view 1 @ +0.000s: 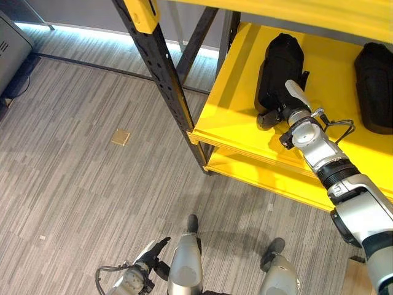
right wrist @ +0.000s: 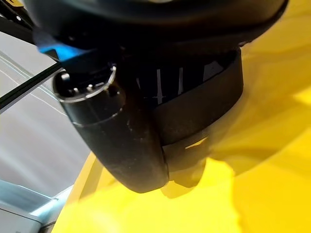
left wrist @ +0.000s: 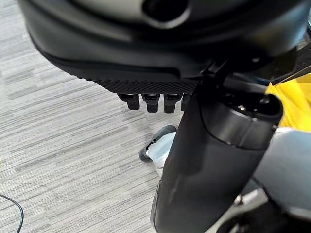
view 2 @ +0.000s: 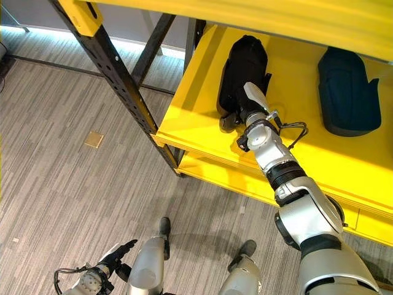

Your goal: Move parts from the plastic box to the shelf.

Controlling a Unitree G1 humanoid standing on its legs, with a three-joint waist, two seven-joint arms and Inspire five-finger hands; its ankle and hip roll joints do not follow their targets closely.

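The right hand (view 2: 249, 106) reaches onto the yellow shelf (view 2: 196, 117) and lies against the near end of a black moulded part (view 2: 242, 67) resting on the shelf's deck; its fingers are hidden against and under that part, so I cannot tell whether they are curled round it or straight. In the right wrist view the part (right wrist: 194, 102) lies right in front of the hand's dark bulk, sitting on the yellow deck. This part lies lengthwise from the shelf's front edge toward its back, a little in from the shelf's left edge, with a bare strip of yellow between it and that edge. A second black part (view 2: 346, 92) lies on the same deck further to the right, well apart from the first, with open yellow surface between them. The shelf's front lip runs just below the wrist, and a lower yellow deck (view 1: 258, 175) shows beneath it. A black perforated upright post (view 1: 163, 80) stands at the shelf's left front corner, with a yellow bracket (view 1: 141, 13) near its top. Left of the post the grey striped floor (view 1: 73, 153) is open, bearing only a small tan square plate (view 1: 121, 136). The left hand (view 1: 153, 251) hangs low over that floor, well away from the shelf, fingers open and holding nothing.
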